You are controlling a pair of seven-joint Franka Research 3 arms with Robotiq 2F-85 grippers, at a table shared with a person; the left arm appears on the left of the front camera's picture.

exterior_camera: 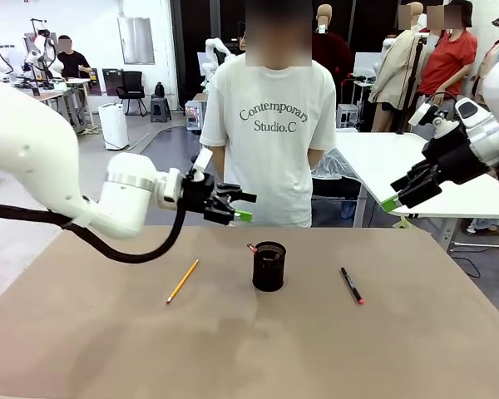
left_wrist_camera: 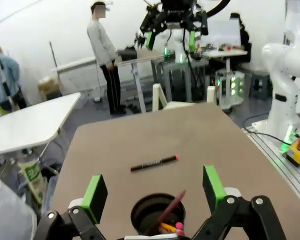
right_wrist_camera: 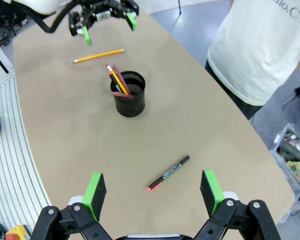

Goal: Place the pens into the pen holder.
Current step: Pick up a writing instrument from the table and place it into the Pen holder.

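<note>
Small black wire-mesh cylindrical pen holder (exterior_camera: 269, 278) is standing upright mid-table on the brown tabletop (exterior_camera: 108, 349). Dull reddish-brown pen (right_wrist_camera: 121, 79) is sitting inside it, leaning on the rim. What looks like a yellow stick and a dark one are sitting beside it, hard to tell apart. Thin yellow-orange pencil (exterior_camera: 182, 281) is lying flat to the left of the holder, well apart from it. Black marker with red tip (exterior_camera: 352, 285) is lying flat to the right, also apart. Left gripper (exterior_camera: 245, 206) is hovering above the table, just left of and beyond the holder, jaws spread wide and gripping nothing. In its wrist view the holder is showing between its green pads (left_wrist_camera: 95, 192). Right gripper (exterior_camera: 392, 194) is hanging high at the far right, jaws released and empty; in its wrist view the marker is lying between the fingers. Person in a white printed T-shirt (exterior_camera: 270, 150) is standing at the far side.
</note>
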